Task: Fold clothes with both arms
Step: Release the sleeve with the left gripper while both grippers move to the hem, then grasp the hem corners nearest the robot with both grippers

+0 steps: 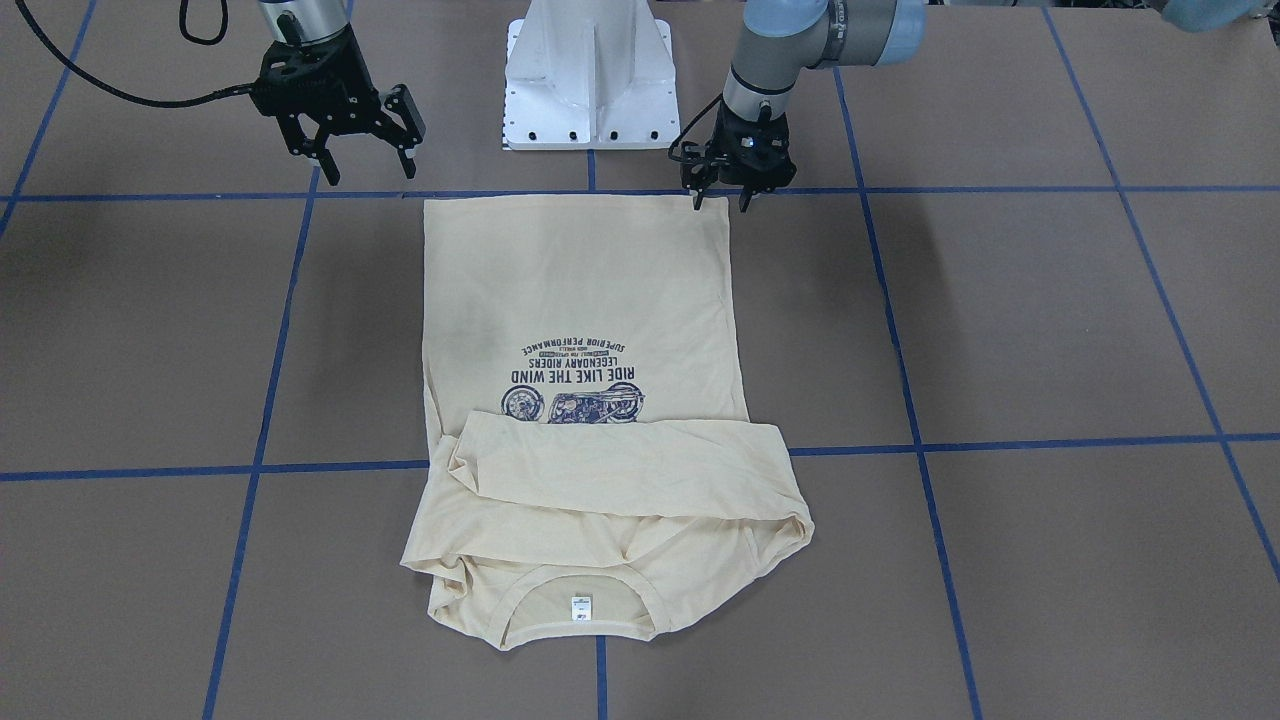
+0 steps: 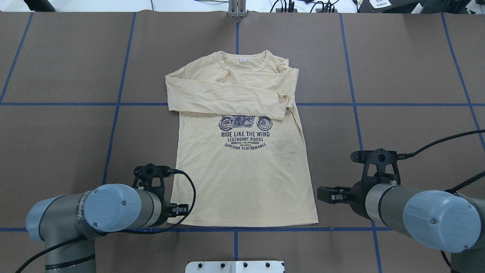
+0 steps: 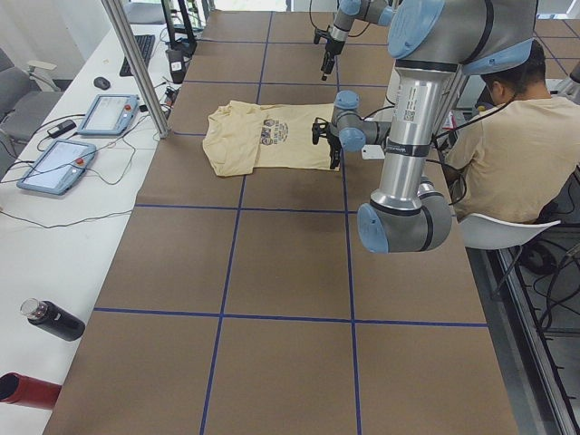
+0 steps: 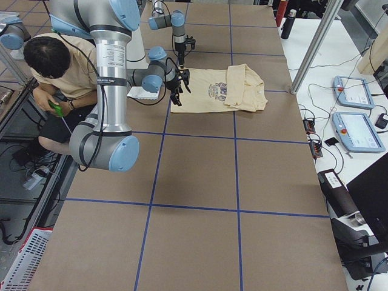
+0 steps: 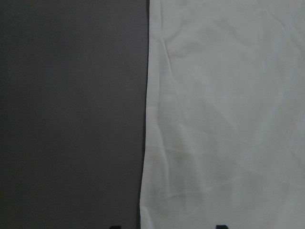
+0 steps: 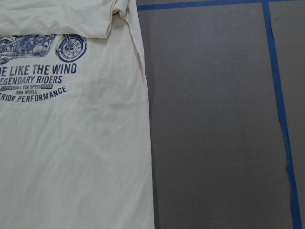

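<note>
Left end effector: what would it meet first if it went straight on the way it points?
Likely the T-shirt at its hem corner; the left end effector points down, straddling its side edge, so one fingertip may meet the table.

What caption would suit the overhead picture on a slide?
Cream T-shirt with sleeves folded across the chest; open left gripper over one hem corner, open right gripper beside the other.

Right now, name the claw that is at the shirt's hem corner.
The left claw: its open fingers straddle the edge of the T-shirt at its hem corner. The right claw, also open, hangs over bare table, clear of the cloth.
</note>
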